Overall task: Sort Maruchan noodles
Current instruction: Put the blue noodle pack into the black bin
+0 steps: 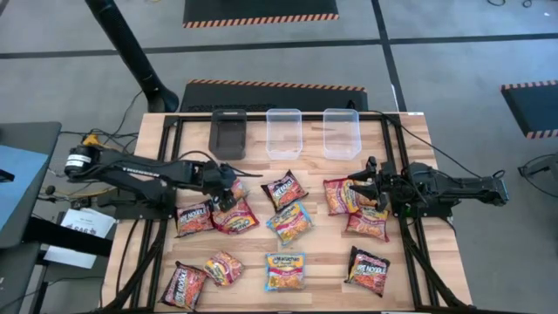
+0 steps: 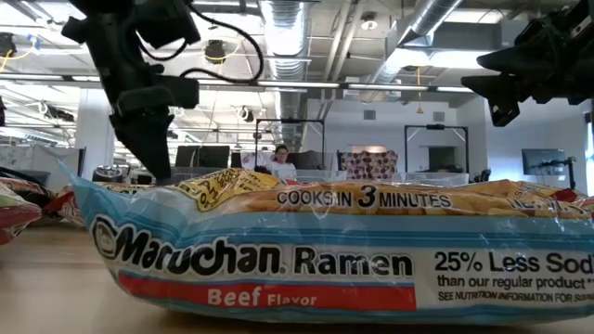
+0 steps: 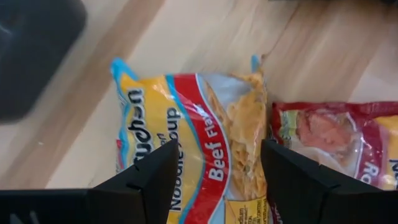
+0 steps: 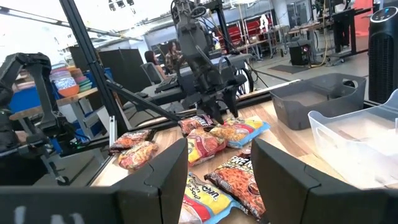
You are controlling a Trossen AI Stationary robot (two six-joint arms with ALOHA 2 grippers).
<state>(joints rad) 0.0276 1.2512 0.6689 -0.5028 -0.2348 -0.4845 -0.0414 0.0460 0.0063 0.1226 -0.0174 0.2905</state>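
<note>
The left claw (image 3: 214, 180), fingers spread, hovers directly above a flat light-blue-and-yellow plastic Maruchan packet (image 3: 186, 137) left of the desk's (image 3: 311, 50) centre; the right claw (image 1: 364, 185), also spread, waits.

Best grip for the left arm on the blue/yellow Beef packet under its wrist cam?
Come straight down on the blue/yellow Beef packet and pinch across its flat middle. It lies flat on the wood, and the open left gripper already hovers over it. Keep clear of the red packet touching one edge.
</note>
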